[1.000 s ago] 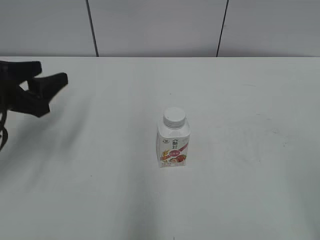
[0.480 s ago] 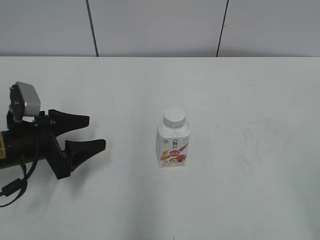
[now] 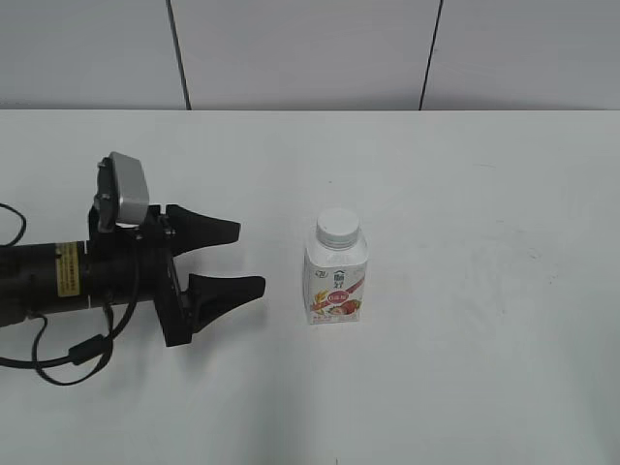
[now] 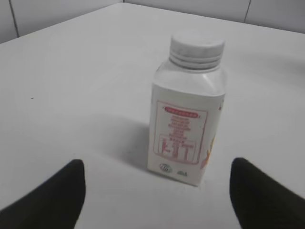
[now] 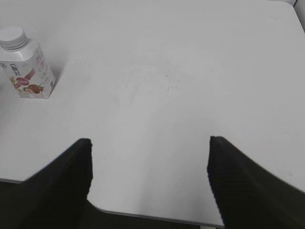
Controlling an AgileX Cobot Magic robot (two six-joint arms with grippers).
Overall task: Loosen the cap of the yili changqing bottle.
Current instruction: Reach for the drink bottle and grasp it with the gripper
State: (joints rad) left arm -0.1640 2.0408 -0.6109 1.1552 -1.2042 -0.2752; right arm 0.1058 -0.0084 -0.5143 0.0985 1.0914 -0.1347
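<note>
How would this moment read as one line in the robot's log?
phase: approach | left end effector: open, beside bottle, no contact | bottle: upright on table | cap: on | right end effector: open, empty, away from bottle

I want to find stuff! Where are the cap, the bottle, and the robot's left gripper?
cap [image 3: 339,225], exterior view, on its flat white top.
bottle [image 3: 336,291], exterior view, on its pink-red label.
left gripper [image 3: 242,260], exterior view, midway between its open jaws.
</note>
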